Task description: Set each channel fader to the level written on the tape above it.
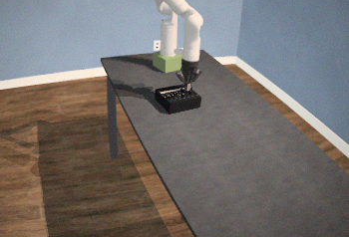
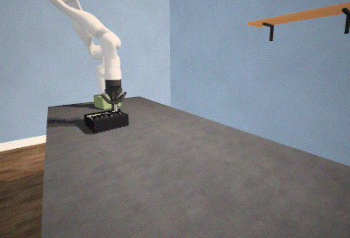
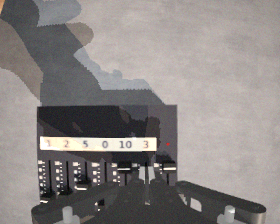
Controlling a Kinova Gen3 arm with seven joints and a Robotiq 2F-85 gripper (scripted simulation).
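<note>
The black lighting desk [image 1: 184,104] [image 2: 111,123] [image 3: 169,125] stands on the table. Its pale tape [image 3: 95,144] reads 1, 2, 5, 0, 10, 3 in the wrist view. The caps under 1 [image 3: 46,194] and 2 [image 3: 63,191] sit low in view; the cap under 5 [image 3: 81,185] is a little higher. The cap under 10 [image 3: 124,168] is near the top of its scale, as is the rightmost cap [image 3: 169,167], below a red dot. My gripper [image 1: 188,89] [image 2: 115,109] [image 3: 146,175] is shut and empty, its fingertips over the column under 3, whose cap is hidden. Exact levels are hard to read.
The dark table [image 1: 239,157] [image 2: 200,183] extends around the desk. The arm's green base block [image 1: 167,62] [image 2: 103,102] stands behind the desk. The table's long edge runs close beside the desk in the top view. A wall shelf [image 2: 300,15] hangs far off at the right.
</note>
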